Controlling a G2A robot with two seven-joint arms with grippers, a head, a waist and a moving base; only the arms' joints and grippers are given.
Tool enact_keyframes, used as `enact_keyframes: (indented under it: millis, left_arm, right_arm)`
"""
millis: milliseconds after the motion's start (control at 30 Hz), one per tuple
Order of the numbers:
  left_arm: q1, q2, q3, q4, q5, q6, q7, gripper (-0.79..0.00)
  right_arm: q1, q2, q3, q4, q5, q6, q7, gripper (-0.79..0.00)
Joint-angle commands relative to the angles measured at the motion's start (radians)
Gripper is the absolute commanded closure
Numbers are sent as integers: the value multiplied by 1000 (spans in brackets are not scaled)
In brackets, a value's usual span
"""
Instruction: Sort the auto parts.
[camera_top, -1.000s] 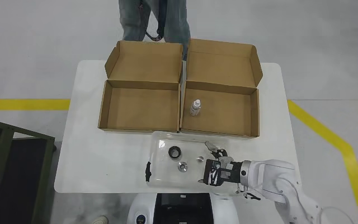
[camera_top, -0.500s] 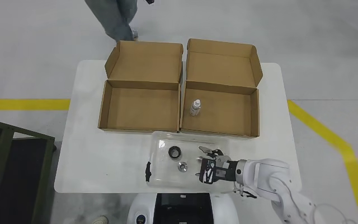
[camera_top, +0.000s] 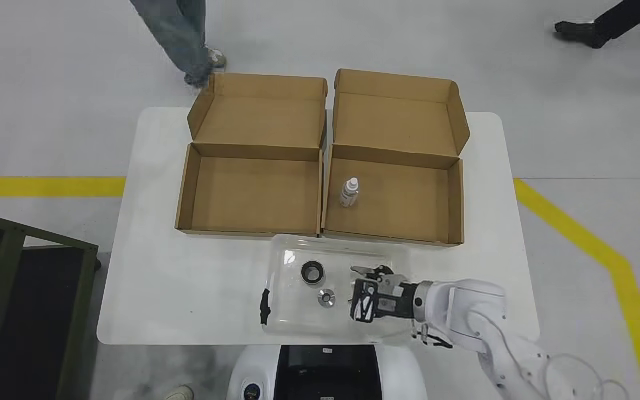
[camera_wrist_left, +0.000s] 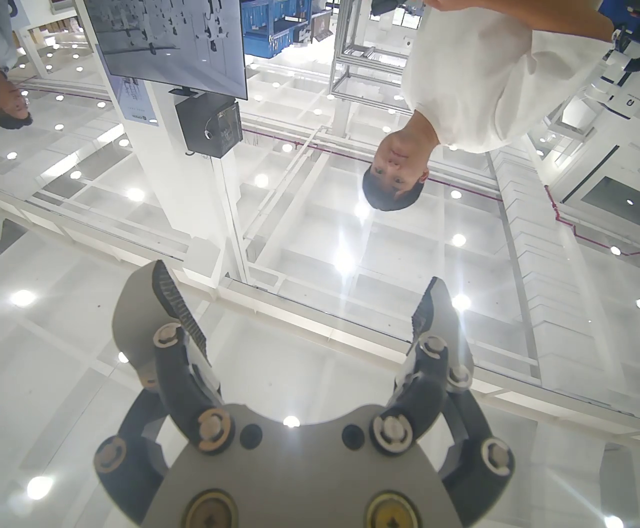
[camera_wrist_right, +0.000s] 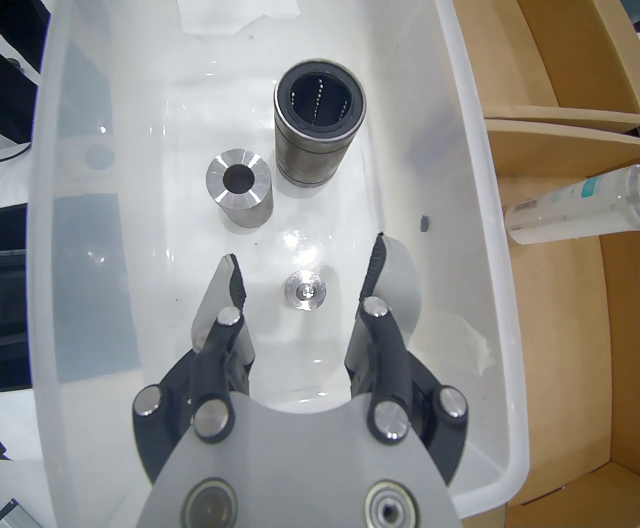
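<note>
Ok so in the top view the clear plastic bin (camera_top: 290, 262) sits at the lower middle of the frame on the white table (camera_top: 190, 280), and that's where the parts are. Inside it: a tall linear bearing (camera_wrist_right: 318, 122) with a black bore, standing upright, and just beside it a shorter steel bushing (camera_wrist_right: 241, 187), also upright with its hole facing up. In the top view the two show as the bearing (camera_top: 314, 271) and the bushing (camera_top: 326, 297), in the frame-left half of the bin. There's also a small round metal cap (camera_wrist_right: 305, 291) lying flat on the bin floor. The right gripper (camera_wrist_right: 306, 260) is still above that cap with its fingers apart and closing, not touching it as far as I can see (a clear gap shows on both sides). From the top, the right gripper (camera_top: 357, 288) comes in from the lower right of the frame. Above the bin are two open cardboard boxes side by side, flaps folded back. The frame-right box (camera_top: 420, 200) has a small white bottle (camera_top: 349, 190) near its frame-left wall; the frame-left box (camera_top: 250, 195) touches it along one side. The left gripper (camera_wrist_left: 296, 277) points up at the ceiling, fingers wide apart, holding nothing.
</note>
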Motion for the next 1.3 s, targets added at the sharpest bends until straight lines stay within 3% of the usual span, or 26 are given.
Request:
enact_keyframes:
  millis: [0,267,467,733,800,900,1267]
  left_arm:
    - [0,0,0,0,0,0,0,-785]
    - [0,0,0,0,0,0,0,-785]
    - [0,0,0,0,0,0,0,-785]
    - [0,0,0,0,0,0,0,-785]
    - [0,0,0,0,0,0,0,-785]
    - [0,0,0,0,0,0,0,-785]
    - [0,0,0,0,0,0,0,-785]
  right_arm:
    - [6,0,-6,7,-3,2,2,-391]
    - [25,0,-32,26,-40,0,22,-360]
    - [30,2,-37,29,-53,-3,29,-234]
    - [39,3,-50,46,-63,3,28,-268]
    - [41,2,-54,49,-66,7,27,-206]
    - [46,2,-59,51,-69,9,24,0]
    - [18,11,-12,-22,34,-16,8,0]
